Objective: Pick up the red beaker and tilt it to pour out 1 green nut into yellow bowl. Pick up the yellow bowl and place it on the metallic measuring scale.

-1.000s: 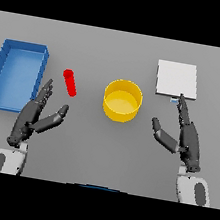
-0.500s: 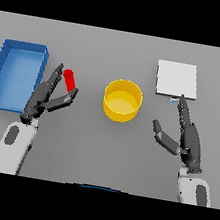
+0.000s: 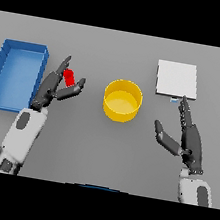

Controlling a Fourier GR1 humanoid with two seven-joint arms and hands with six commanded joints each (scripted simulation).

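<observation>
- Blue tray (image 3: 2,98): far left of the grey table (image 3: 101,146), long side running away from the robot.
- Left hand (image 3: 52,88): just right of the tray, fingers straight and spread, thumb out to the right; released, not grasping.
- Red beaker (image 3: 69,78): lies in the gap between the left hand's fingers and thumb; cannot tell whether they touch it.
- Yellow bowl (image 3: 122,100): centre of table, upright, well apart from both hands; contents cannot be made out.
- Right hand (image 3: 188,140): lower right, fingers straight, thumb out to the left, holding nothing.
- Metallic measuring scale (image 3: 176,79): pale square plate, upper right, just beyond the right hand's fingertips.
</observation>
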